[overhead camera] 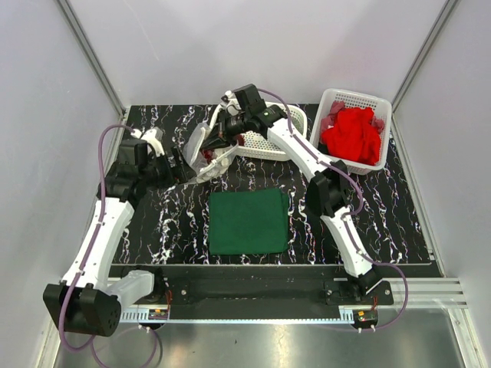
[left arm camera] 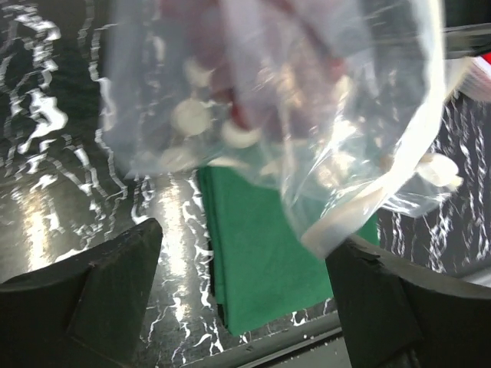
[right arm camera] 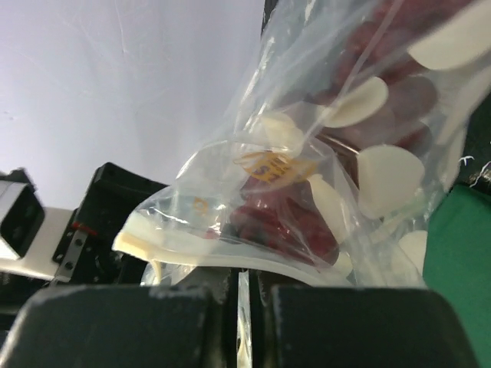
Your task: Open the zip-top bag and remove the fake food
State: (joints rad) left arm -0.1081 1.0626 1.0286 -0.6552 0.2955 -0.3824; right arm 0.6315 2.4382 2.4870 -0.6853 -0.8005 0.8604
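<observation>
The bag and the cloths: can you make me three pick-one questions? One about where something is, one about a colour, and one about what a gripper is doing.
1. Where is the red cloth?
A. in a white basket
B. on the floor
C. in a drawer

2. What colour is the flat cloth on the table?
A. yellow
B. green
C. blue

3. What is the right gripper doing?
A. hanging open
B. shut on the bag
C. squeezing a banana

Answers: 1 A, the red cloth fills the basket; 2 B, it is dark green; 3 B, its fingers pinch the bag's edge.

Glossy clear plastic zip-top bag (overhead camera: 205,150); matt green cloth (overhead camera: 248,221).
</observation>
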